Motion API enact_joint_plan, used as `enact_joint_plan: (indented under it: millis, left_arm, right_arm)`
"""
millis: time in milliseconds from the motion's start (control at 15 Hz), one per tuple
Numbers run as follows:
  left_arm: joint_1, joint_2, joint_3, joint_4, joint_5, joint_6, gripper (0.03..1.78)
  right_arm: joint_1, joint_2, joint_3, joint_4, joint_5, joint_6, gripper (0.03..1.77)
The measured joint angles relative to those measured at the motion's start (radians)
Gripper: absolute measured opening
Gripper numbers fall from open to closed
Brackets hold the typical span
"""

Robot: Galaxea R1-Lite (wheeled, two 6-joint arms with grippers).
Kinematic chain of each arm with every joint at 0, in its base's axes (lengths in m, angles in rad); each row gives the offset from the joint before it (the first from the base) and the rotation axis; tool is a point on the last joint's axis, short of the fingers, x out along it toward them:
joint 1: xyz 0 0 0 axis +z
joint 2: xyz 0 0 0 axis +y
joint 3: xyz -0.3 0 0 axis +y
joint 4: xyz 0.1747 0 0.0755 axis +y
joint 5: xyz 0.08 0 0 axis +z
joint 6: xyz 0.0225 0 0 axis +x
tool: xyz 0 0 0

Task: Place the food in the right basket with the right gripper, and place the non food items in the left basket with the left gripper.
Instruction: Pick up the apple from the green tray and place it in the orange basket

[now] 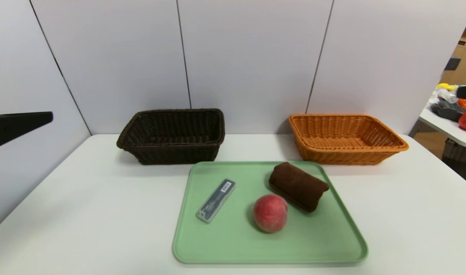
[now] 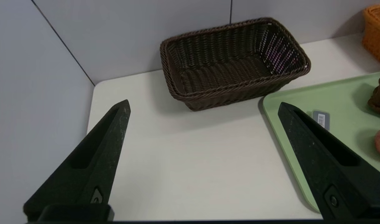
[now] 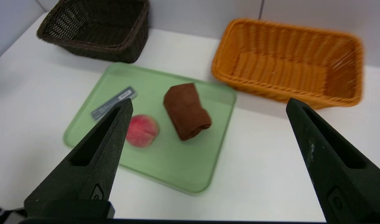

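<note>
My right gripper (image 3: 208,105) is hovering, jaws wide apart, empty. The peach (image 3: 142,130) below it is round; I judge an off-centre pinch risks rolling it away.

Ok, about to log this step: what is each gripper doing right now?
Left gripper: jaws open, holding nothing.
Right gripper: jaws open, holding nothing.

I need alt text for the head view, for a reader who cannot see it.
A green tray on a white table holds a peach, a rolled brown cloth and a grey flat case. Behind it stand two empty baskets, a dark brown basket on the left, an orange basket on the right.
</note>
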Motion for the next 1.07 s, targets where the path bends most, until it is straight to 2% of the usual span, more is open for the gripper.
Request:
enact_joint_plan:
  millis: [133,200,333,467,733,933,1067]
  left_arm:
    - [-0.053,0.055,0.0,0.0,0.045,-0.015,1.69]
    - [-0.085,0.076,0.001,0.001,0.07,-0.027,1.69]
    - [-0.164,0.111,0.025,0.004,0.129,-0.06,1.69]
    - [-0.222,0.138,0.059,0.0,0.165,-0.081,1.69]
    - [-0.258,0.167,0.074,-0.001,0.168,-0.085,1.69]
    - [-0.266,0.171,0.076,0.0,0.167,-0.084,1.69]
    - [-0.272,0.17,0.081,0.0,0.168,-0.085,1.69]
  right_arm:
    - [0.13,0.116,-0.128,0.087,-0.096,0.15,1.7]
    - [0.177,0.167,-0.179,0.133,-0.128,0.224,1.7]
    - [0.279,0.271,-0.241,0.212,-0.171,0.367,1.7]
    - [0.354,0.357,-0.267,0.257,-0.225,0.475,1.7]
    - [0.444,0.488,-0.298,0.373,-0.241,0.652,1.7]
    - [0.485,0.584,-0.381,0.5,-0.216,0.782,1.7]
    - [0.513,0.638,-0.435,0.54,-0.195,0.809,1.7]
